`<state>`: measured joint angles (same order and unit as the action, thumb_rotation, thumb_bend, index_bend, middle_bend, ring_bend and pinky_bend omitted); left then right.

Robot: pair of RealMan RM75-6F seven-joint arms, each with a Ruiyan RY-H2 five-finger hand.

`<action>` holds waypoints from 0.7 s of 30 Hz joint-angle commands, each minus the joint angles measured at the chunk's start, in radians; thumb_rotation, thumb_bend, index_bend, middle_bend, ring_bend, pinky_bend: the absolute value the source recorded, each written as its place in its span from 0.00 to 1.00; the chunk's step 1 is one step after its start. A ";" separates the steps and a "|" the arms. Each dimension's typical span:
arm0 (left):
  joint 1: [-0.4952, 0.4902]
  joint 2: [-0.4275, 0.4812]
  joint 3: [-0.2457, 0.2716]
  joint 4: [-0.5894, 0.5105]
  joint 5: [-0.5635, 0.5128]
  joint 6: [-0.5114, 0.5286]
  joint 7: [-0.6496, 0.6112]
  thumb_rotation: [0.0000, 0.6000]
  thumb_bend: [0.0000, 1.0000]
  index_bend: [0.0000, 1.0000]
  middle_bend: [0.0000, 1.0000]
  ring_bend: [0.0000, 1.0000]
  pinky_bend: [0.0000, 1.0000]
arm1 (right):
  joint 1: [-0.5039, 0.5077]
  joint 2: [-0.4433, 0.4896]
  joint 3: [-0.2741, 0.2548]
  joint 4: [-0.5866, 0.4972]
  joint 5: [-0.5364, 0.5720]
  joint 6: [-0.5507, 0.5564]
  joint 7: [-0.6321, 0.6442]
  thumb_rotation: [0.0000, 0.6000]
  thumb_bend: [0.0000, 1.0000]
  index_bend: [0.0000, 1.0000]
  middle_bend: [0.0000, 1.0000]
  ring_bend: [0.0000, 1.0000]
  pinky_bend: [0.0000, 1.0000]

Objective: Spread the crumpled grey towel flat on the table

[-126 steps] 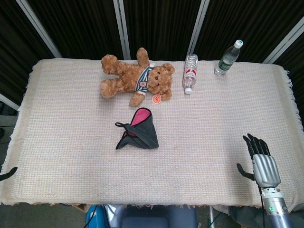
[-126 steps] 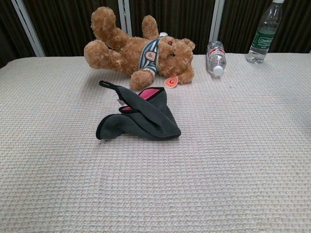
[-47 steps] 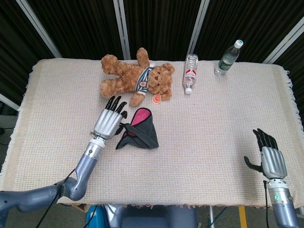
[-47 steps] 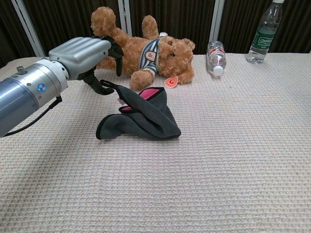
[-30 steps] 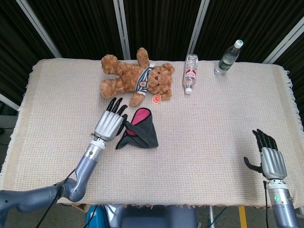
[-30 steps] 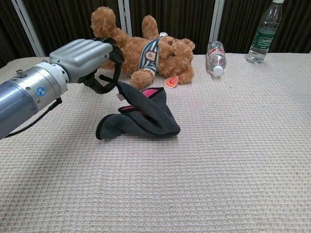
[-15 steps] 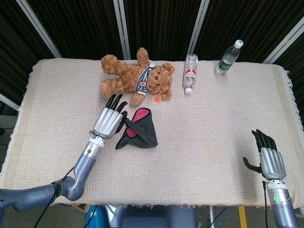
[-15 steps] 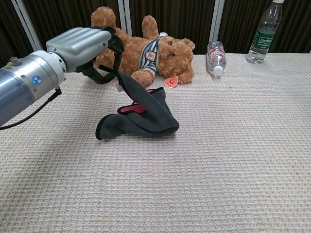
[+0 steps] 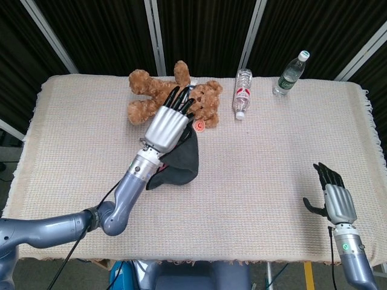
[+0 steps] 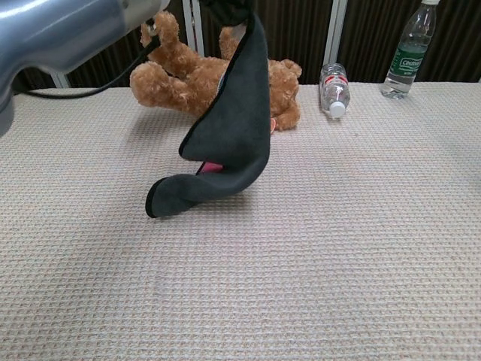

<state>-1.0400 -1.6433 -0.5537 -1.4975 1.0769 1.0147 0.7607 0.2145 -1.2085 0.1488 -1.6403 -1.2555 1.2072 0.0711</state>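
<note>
The grey towel [image 10: 233, 128] with a pink inner side hangs from my left hand [image 9: 169, 124], which grips one corner and holds it high above the table. The towel's lower end [image 9: 172, 175] still rests on the table, left of centre. In the chest view my left forearm [image 10: 68, 26] and dark fingers show at the top edge, and the hand itself is partly cut off. My right hand [image 9: 334, 194] hovers near the table's front right corner, fingers spread, holding nothing.
A brown teddy bear [image 9: 148, 96] lies at the back, just behind the lifted towel. A clear bottle [image 9: 242, 92] lies on its side to the bear's right, and a green-labelled bottle [image 9: 290, 74] stands at the back right. The woven cloth [image 9: 272, 151] covers the table.
My left hand has risen sharply with the towel corner, pulling the towel up into a hanging sheet. The right hand has shifted slightly.
</note>
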 commanded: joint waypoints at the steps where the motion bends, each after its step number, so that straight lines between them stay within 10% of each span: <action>1: -0.115 -0.019 -0.085 0.061 -0.093 -0.047 0.074 1.00 0.48 0.59 0.21 0.00 0.00 | 0.024 0.013 0.020 -0.017 0.020 -0.033 0.014 1.00 0.32 0.00 0.00 0.00 0.00; 21: -0.380 0.073 -0.146 0.146 -0.309 -0.040 0.324 1.00 0.48 0.59 0.23 0.00 0.00 | 0.117 0.036 0.078 -0.090 0.095 -0.131 0.005 1.00 0.32 0.00 0.00 0.00 0.00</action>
<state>-1.4119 -1.5955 -0.7026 -1.3275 0.7976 0.9637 1.0546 0.3312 -1.1726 0.2270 -1.7312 -1.1619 1.0775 0.0750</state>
